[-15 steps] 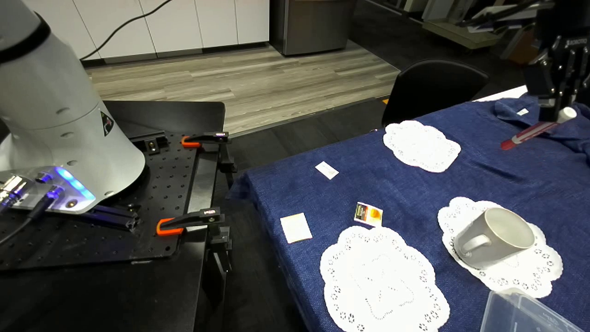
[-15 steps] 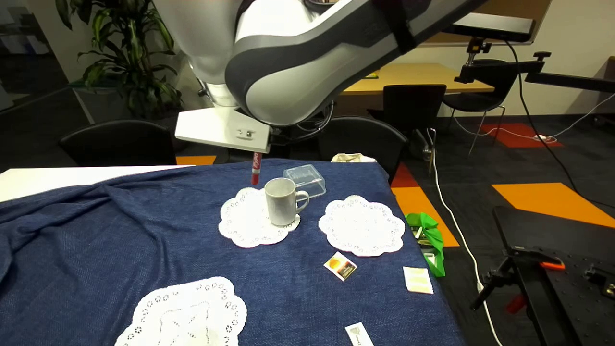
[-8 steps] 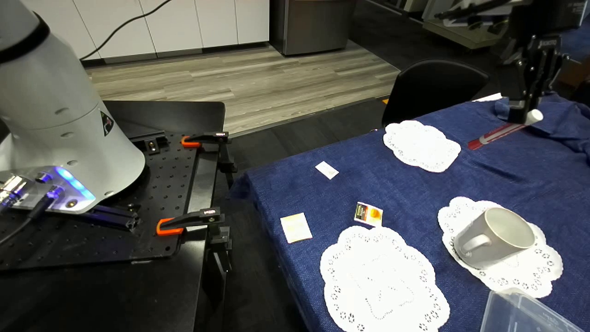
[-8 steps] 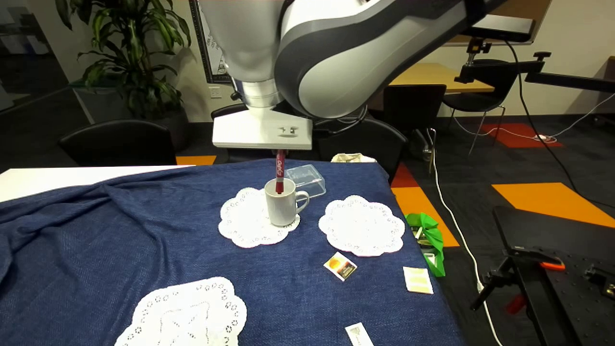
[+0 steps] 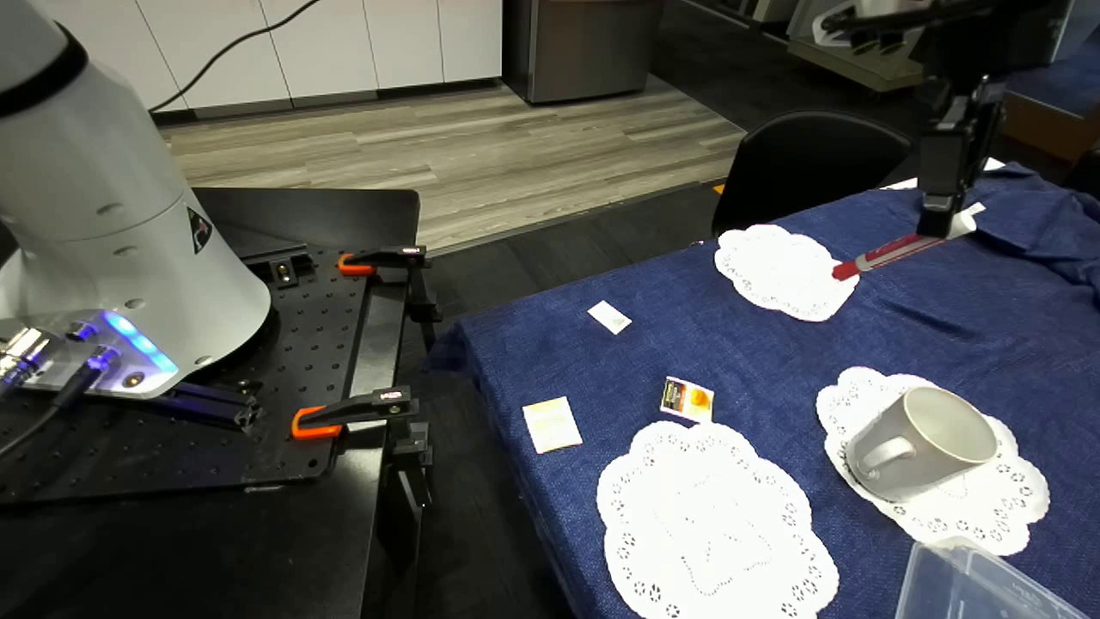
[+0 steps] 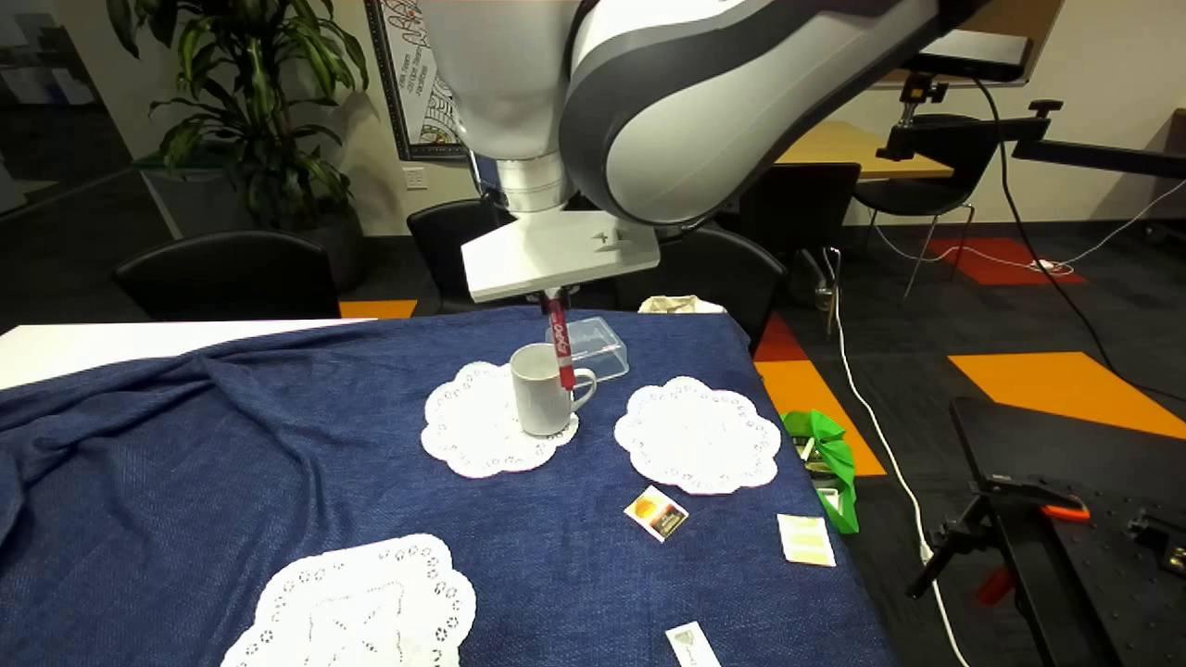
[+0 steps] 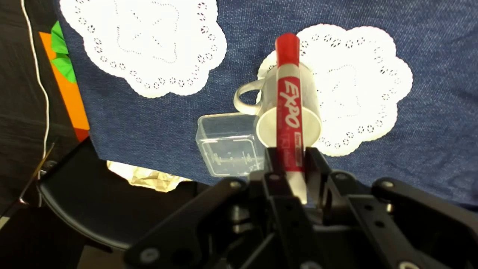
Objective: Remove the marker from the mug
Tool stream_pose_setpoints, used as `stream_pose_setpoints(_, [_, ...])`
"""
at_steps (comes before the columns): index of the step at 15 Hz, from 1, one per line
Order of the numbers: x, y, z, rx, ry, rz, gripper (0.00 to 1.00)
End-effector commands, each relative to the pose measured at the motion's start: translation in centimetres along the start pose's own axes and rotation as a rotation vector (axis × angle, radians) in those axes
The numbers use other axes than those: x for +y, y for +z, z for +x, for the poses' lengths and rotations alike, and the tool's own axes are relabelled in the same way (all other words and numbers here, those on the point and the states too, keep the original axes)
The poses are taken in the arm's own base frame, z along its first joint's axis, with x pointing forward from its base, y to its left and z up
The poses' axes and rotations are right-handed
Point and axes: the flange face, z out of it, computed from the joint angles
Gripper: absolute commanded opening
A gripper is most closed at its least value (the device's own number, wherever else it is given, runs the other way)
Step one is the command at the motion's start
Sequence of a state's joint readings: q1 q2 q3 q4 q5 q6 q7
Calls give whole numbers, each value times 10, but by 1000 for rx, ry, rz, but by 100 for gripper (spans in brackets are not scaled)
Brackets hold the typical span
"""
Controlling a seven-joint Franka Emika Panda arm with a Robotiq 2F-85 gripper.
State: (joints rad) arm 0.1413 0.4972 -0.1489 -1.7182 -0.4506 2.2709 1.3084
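My gripper (image 7: 291, 157) is shut on the red marker (image 7: 289, 108), with its two fingers on either side near the marker's white end. The marker's red end points away from the gripper. The marker is in the air above the table in both exterior views (image 5: 898, 249) (image 6: 560, 338), outside the mug. The off-white mug (image 5: 894, 456) stands upright on a lace doily, apart from the marker. The marker overlaps the mug (image 6: 537, 403) only by line of sight in an exterior view and in the wrist view (image 7: 269, 97). The fingers (image 5: 941, 222) are partly hidden in an exterior view by a white plate.
A clear plastic box (image 6: 593, 347) stands beside the mug. Lace doilies (image 5: 786, 273) (image 6: 700, 435) lie on the blue cloth (image 6: 556, 574). Small packets (image 5: 687, 400) (image 5: 552, 424) lie near the table edge. Black chairs (image 6: 227, 273) stand around the table.
The gripper has carried the marker leftward in an exterior view, rightward in the opposite-facing one, and the wrist has turned slightly. The mug, box and doilies have stayed put.
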Motion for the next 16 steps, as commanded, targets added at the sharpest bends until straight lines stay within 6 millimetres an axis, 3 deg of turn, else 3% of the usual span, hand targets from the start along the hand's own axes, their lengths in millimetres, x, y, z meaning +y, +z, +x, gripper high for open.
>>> stream_pose_setpoints(1, [5,-2,-5,-71,-165,43,5])
stream_pose_setpoints(7, [1,9,-16,-209,-439,67,5])
stream_pose_setpoints(16, [-14,53,-35,-390,-609,-38,5])
